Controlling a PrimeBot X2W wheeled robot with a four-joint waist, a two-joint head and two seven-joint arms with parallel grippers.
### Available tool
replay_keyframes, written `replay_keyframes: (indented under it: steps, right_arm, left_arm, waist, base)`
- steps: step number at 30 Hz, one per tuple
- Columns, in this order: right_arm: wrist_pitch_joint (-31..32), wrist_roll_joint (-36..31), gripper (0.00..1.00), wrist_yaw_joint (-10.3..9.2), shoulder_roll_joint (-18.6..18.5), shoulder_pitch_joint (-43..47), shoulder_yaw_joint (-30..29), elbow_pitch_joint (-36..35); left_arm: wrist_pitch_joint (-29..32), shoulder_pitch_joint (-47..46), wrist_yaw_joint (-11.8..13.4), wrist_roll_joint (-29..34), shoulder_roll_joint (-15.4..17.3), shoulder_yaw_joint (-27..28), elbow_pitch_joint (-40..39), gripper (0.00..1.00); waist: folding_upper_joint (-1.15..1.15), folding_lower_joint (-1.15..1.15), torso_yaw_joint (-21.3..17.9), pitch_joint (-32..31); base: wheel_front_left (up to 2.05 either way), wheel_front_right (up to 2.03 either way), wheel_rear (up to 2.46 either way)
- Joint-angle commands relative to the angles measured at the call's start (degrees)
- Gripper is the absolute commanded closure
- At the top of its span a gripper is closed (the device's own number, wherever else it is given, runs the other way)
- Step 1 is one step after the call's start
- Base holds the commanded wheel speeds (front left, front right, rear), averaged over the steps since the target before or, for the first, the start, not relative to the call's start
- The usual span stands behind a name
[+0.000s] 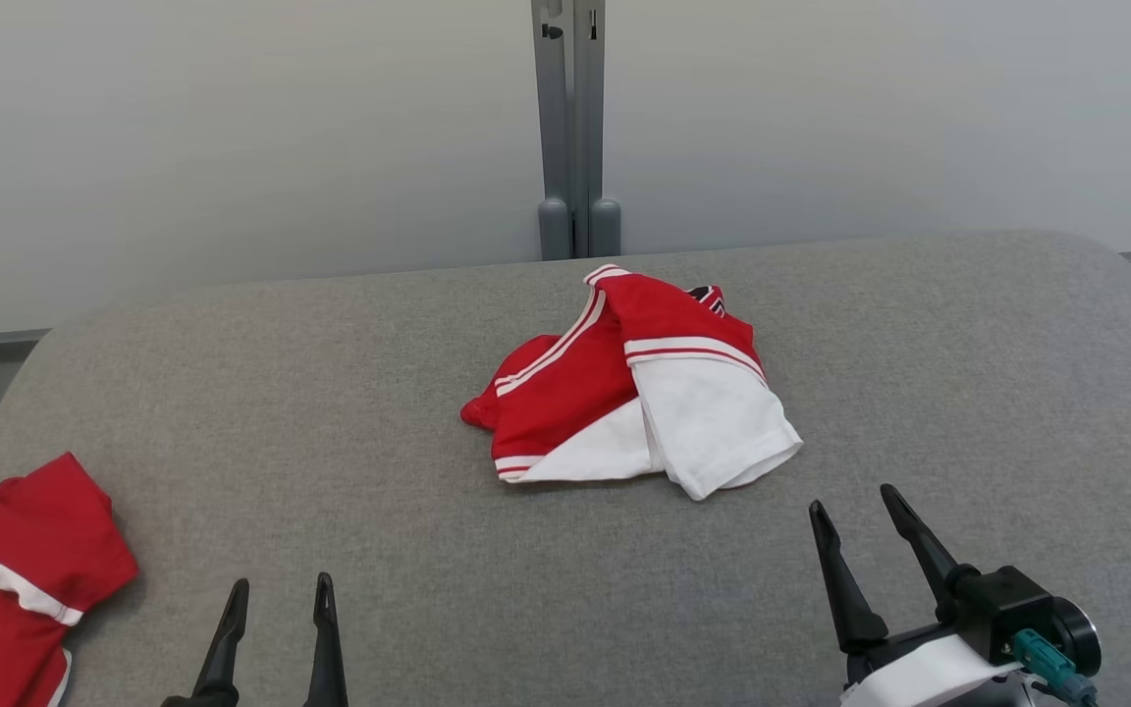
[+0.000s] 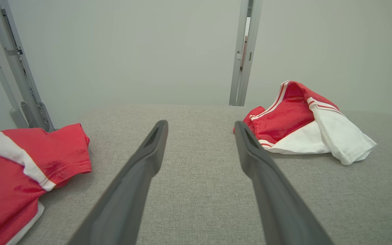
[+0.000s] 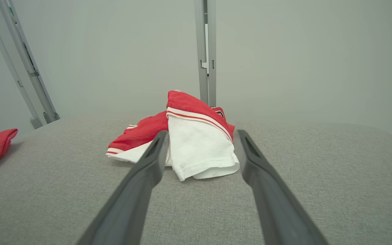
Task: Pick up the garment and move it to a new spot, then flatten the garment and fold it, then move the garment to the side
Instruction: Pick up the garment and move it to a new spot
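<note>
Head view shows the crumpled garment (image 1: 634, 393) on the worktop (image 1: 330, 393). Left claw (image 1: 281, 581) and right claw (image 1: 850, 497) gape wide, holding nothing.

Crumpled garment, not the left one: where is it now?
Head view: the garment lies on the grey table, slightly right of centre, below the post, ahead of the open right claw.

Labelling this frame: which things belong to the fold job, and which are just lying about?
Job: crumpled red-and-white garment, centre; left hand, open; right hand, open.
Lying about: second red garment, far left; grey post behind.
</note>
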Motion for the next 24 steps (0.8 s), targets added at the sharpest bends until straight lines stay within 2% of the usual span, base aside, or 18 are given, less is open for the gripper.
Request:
replay_keyframes:
  steps: [1, 24]
  right_arm:
    - [0.0, -0.2, 0.00, -0.08, 0.2, 0.6, -0.3, 0.1]
    - [0.0, -0.4, 0.00, -0.08, 0.7, 0.4, -0.9, 0.1]
  left_arm:
    - [0.0, -1.1, -0.3, 0.8, 0.0, 0.1, 0.1, 0.00]
    - [0.0, -2.0, -0.1, 1.2, 0.0, 0.0, 1.4, 0.00]
  waist:
    - [0.00, 0.00, -0.1, 0.0]
    - [0.00, 0.00, -0.3, 0.4]
  base:
    - [0.00, 0.00, 0.00]
    - [0.00, 0.00, 0.00]
